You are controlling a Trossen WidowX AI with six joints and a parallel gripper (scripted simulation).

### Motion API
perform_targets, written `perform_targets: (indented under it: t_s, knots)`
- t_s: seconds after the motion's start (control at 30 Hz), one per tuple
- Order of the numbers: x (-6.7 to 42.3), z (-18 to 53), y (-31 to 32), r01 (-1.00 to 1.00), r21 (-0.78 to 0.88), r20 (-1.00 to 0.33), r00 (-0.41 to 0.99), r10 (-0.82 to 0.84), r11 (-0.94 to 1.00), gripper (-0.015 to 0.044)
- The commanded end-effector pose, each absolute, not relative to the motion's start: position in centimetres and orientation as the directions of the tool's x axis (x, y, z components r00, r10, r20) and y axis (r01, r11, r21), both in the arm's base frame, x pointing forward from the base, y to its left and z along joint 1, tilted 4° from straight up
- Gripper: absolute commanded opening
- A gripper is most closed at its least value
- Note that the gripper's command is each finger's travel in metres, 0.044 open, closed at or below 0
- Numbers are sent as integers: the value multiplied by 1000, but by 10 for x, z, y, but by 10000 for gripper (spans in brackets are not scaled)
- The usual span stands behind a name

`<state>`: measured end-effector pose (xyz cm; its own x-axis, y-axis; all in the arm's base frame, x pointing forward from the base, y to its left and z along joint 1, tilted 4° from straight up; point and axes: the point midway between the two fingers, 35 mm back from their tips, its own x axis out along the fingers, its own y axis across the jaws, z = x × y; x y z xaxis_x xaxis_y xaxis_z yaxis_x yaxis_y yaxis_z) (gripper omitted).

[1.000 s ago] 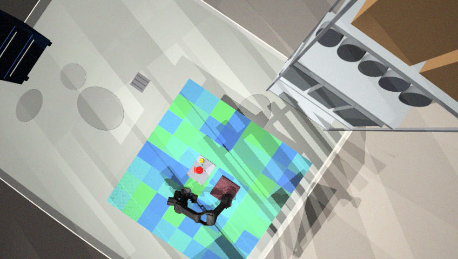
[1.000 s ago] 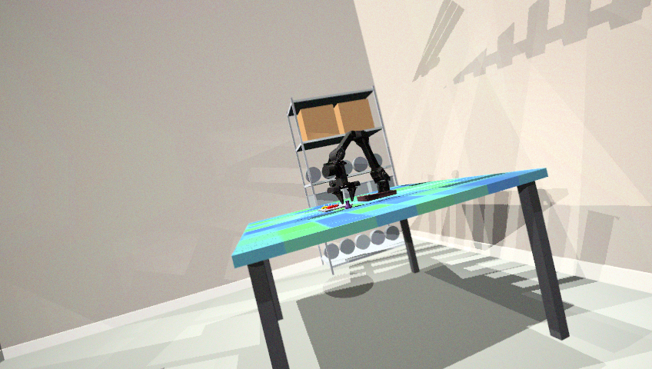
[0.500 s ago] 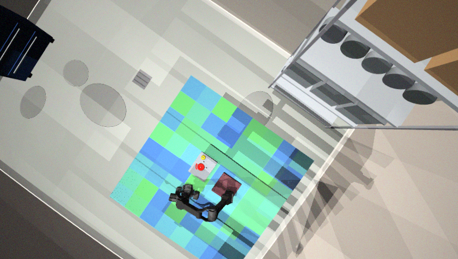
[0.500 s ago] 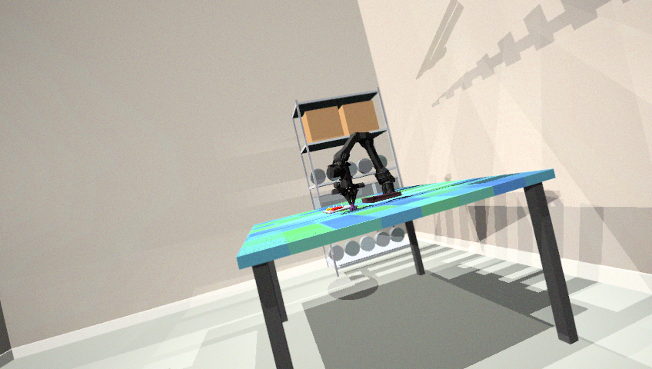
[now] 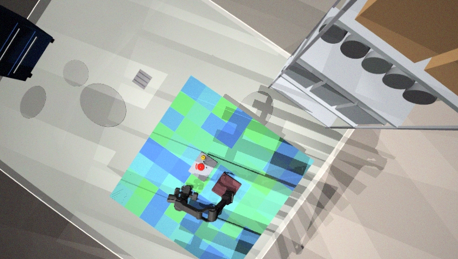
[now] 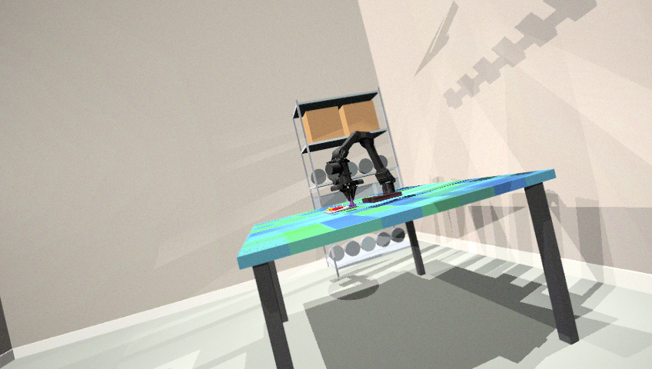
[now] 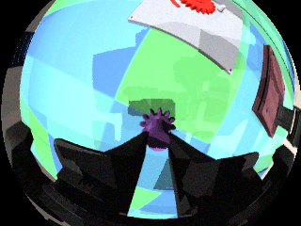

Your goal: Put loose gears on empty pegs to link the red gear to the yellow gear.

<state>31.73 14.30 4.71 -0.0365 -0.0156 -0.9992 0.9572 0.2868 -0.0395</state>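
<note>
Between the fingertips of the end effector (image 6: pixel 351 197) (image 7: pixel 158 139), a gripped purple gear (image 6: pixel 351 204) (image 7: pixel 158 123) shows only partly, its lower part hidden.

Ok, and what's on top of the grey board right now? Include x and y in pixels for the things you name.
Red gear (image 5: pixel 200 165) (image 7: pixel 199 6) and yellow gear (image 5: pixel 203 158) on the board (image 5: pixel 195 172) (image 7: pixel 183 25), plus a bare peg (image 7: pixel 221 8) beside the red one. Whatever sits under either gear is covered.
</note>
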Motion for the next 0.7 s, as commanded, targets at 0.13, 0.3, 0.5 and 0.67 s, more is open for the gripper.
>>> perform_targets:
  t_s: [0.13,0.3,0.5,0.67]
  knots:
    - [320,67,144,959,-29,-1000,-26,-14,283,0]
    - [321,79,145,959,-29,-1000,-26,-14,283,0]
    - [321,93,146,959,-29,-1000,-26,-14,283,0]
    - [321,105,146,959,-29,-1000,-26,-14,283,0]
